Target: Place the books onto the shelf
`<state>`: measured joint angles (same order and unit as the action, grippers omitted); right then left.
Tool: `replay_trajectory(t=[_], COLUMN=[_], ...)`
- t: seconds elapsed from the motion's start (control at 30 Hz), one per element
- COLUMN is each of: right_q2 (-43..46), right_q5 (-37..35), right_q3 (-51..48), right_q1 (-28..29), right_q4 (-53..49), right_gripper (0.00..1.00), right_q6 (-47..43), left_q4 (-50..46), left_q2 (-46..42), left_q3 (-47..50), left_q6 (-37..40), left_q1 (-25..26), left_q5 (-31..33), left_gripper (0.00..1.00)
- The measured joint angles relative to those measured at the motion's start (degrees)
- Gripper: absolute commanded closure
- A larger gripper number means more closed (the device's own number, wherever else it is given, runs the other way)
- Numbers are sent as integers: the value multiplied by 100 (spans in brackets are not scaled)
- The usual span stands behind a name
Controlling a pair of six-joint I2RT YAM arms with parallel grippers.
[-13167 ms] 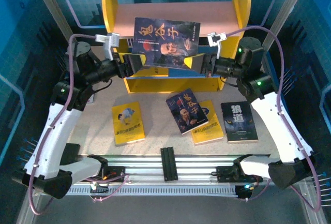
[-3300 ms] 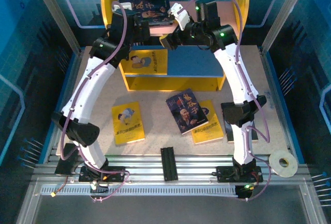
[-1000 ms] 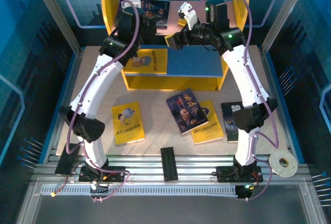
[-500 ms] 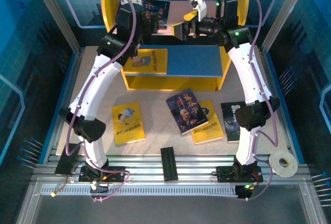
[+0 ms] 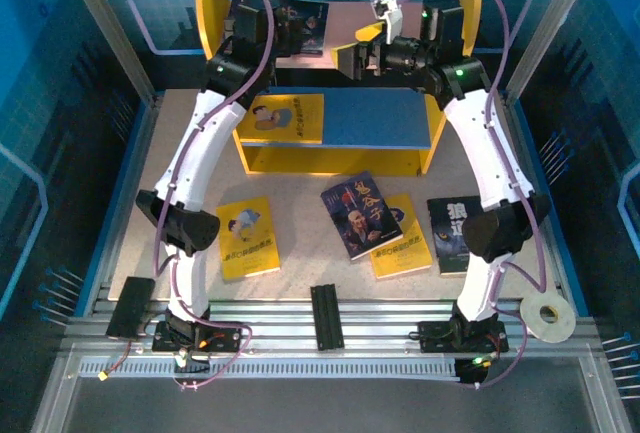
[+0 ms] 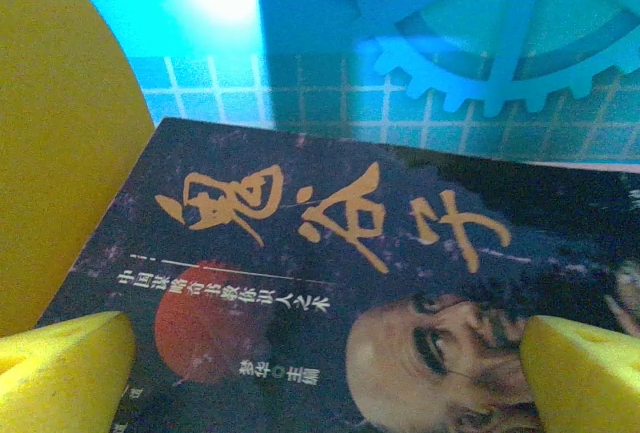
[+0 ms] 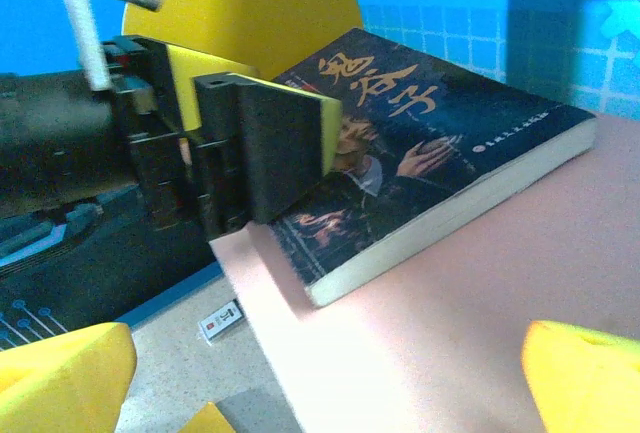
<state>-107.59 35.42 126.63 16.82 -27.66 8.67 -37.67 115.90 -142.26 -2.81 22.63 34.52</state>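
A dark navy portrait book (image 5: pixel 302 25) (image 6: pixel 330 273) (image 7: pixel 430 153) lies flat on the left part of the shelf's pink upper board (image 5: pixel 350 21) (image 7: pixel 500 283), against the yellow side panel (image 5: pixel 208 8). My left gripper (image 5: pixel 280 35) (image 6: pixel 320 373) hovers over this book, open, pads wide apart; one of its fingers (image 7: pixel 270 143) reaches over the cover. My right gripper (image 5: pixel 358 49) (image 7: pixel 320 383) is open above the pink board's front edge, holding nothing. A yellow book (image 5: pixel 285 118) rests on the blue lower board (image 5: pixel 380 118). On the table lie a yellow book (image 5: pixel 247 238), a portrait book (image 5: pixel 360 213), a yellow book under it (image 5: pixel 408 251) and a wolf book (image 5: pixel 450 235).
A small white-and-black card (image 7: pixel 219 320) lies on the table below the shelf. A tape roll (image 5: pixel 543 316) sits at the near right by the rail, and a black block (image 5: pixel 326 316) stands on the rail's middle. Blue walls close in both sides.
The right gripper moved over to the pink board's front. The left arm swung over the dark book, which now lies flat on the upper board.
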Motion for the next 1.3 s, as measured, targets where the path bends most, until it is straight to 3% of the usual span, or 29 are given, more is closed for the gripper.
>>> replay_trajectory(t=[0.23,0.67,0.9,1.3], right_q2=[334,181,22,-13], right_q5=[-31,-46,-39,28], right_q3=[-400,-81,127,164], right_q1=[0,-2,-2,-44], right_q4=[26,-240,-251,-225], right_gripper=[0,0,0,0], right_q6=[35,101,173,232], left_q4=[-280,-627,-647,-1209], left_q2=[15,-177,-188,59], left_q3=[-70,-203,-245,-850], left_q6=[-374,-1086,-1233,-1344], left_q1=[-85,-15,11,170], left_q5=[-470,-1659,-1954,-2122], left_gripper=[1,1,2,13])
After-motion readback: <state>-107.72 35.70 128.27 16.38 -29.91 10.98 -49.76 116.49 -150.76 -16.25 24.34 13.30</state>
